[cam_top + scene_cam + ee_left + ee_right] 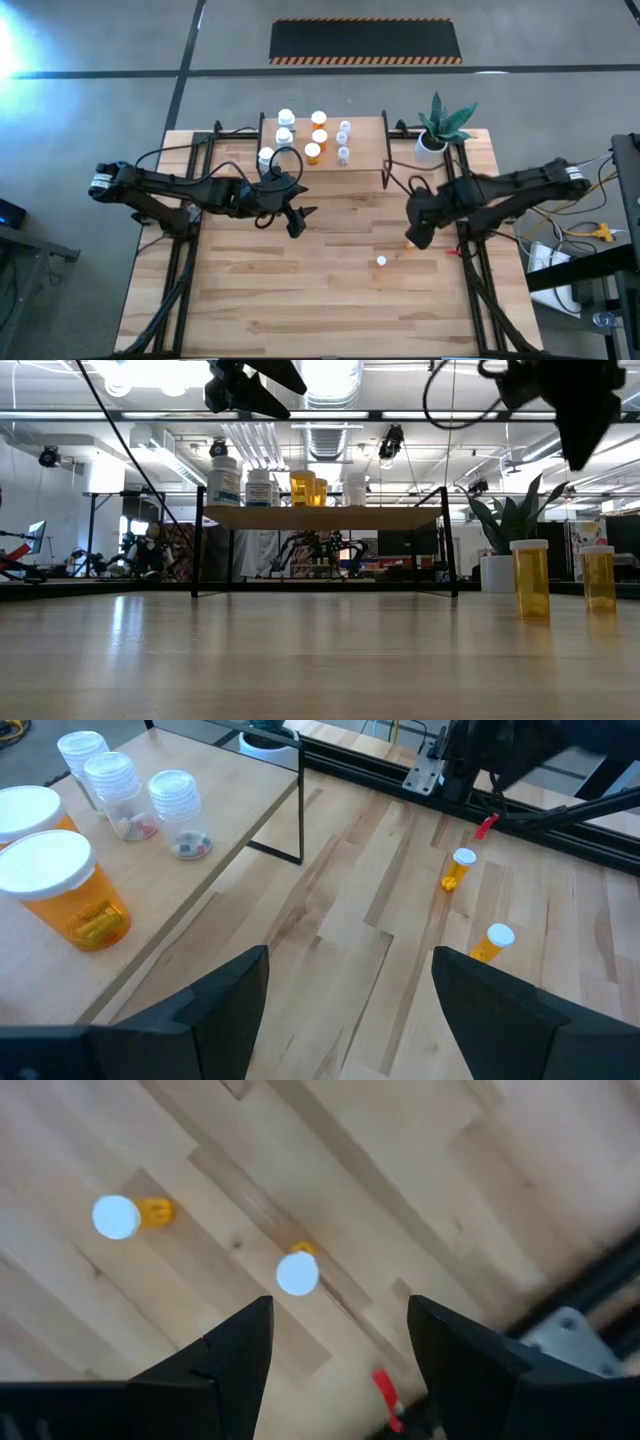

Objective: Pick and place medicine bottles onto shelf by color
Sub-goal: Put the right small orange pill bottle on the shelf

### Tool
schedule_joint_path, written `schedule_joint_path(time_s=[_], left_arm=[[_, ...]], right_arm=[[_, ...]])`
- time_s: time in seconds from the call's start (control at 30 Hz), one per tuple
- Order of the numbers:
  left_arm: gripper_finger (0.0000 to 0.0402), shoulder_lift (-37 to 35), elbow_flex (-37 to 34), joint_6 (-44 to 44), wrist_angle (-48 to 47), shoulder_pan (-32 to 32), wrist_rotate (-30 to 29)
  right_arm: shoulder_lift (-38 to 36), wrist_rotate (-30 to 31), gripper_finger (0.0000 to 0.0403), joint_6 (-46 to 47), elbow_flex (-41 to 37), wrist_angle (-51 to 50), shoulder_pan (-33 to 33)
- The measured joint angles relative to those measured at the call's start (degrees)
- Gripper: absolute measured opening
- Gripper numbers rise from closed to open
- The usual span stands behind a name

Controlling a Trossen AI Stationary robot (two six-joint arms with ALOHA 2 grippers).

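Note:
The low wooden shelf stands at the table's far middle. On it stand white bottles at its left, orange bottles in the middle and small clear bottles at the right; the orange and clear ones also show in the left wrist view. Two orange bottles with white caps stand upright on the table, one nearer the front, one right below my right gripper. My right gripper hangs open, high above it. My left gripper is open and empty, in the air in front of the shelf.
A white pot with a green plant stands at the far right, beside the shelf. Black frame rails run along the table's left and right sides. A small red thing lies near the right rail.

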Motion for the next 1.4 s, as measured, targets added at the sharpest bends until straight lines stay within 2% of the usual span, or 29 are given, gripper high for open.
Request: schedule_joint_path(time_s=[0.17,0.33,0.6,1.03,1.2,1.4], left_arm=[[0.0265,0.0,0.0,0.0,0.0,0.0,0.0],[0.0265,0.0,0.0,0.0,0.0,0.0,0.0],[0.0265,0.0,0.0,-0.1,0.1,0.0,0.4],[0.0265,0.0,0.0,-0.2,0.1,0.0,0.7],[0.0265,0.0,0.0,-0.2,0.1,0.0,0.6],[0.0265,0.0,0.0,-0.2,0.0,0.0,0.6]], right_arm=[[-3.5,-0.4,0.0219,-0.4,-10.5,10.5,2.0],[-5.1,-0.4,0.0219,-5.2,-15.5,16.3,2.2],[-3.4,-0.4,0.0219,-20.1,-17.5,17.8,1.4],[6.4,-1.3,0.0219,-24.7,-18.4,20.9,-0.3],[6.1,-1.7,0.0219,-26.7,-18.5,22.0,-0.3],[2.1,-1.4,0.0219,-27.4,-18.3,22.0,-0.2]])
